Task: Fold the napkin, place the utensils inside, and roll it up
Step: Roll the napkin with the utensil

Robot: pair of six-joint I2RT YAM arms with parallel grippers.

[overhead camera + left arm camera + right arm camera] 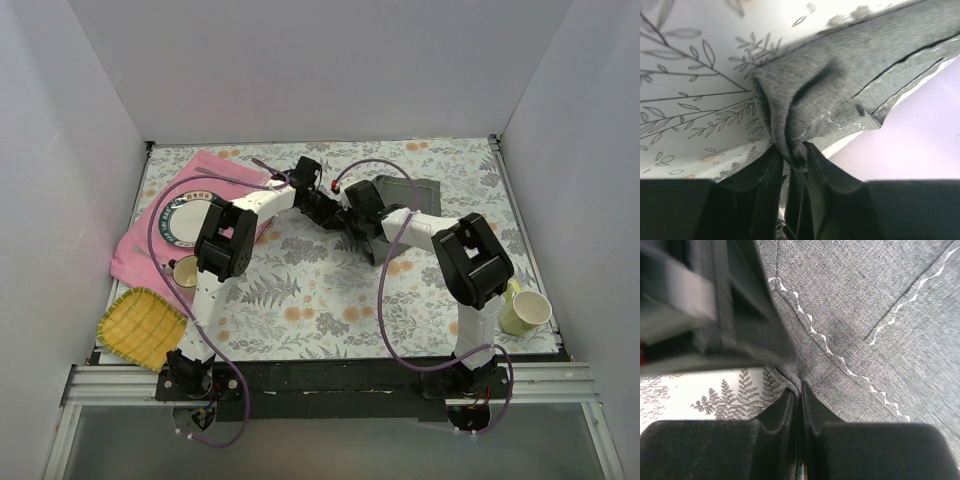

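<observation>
Folding step: the napkin (408, 190), at one o'clock on the table (300, 290), is pinched by the left gripper (796, 162) and the right gripper (796, 390). A coordinated fold-over is judged necessary next.

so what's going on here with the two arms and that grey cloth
Two robot arms are working on a dark grey napkin that lies toward the far side of the flowered table. Both grippers are at the same side of it. The left gripper has a bunched fold of the cloth pinched in it, and the right gripper is closed on a stitched edge. The napkin is not yet rolled up.
</observation>
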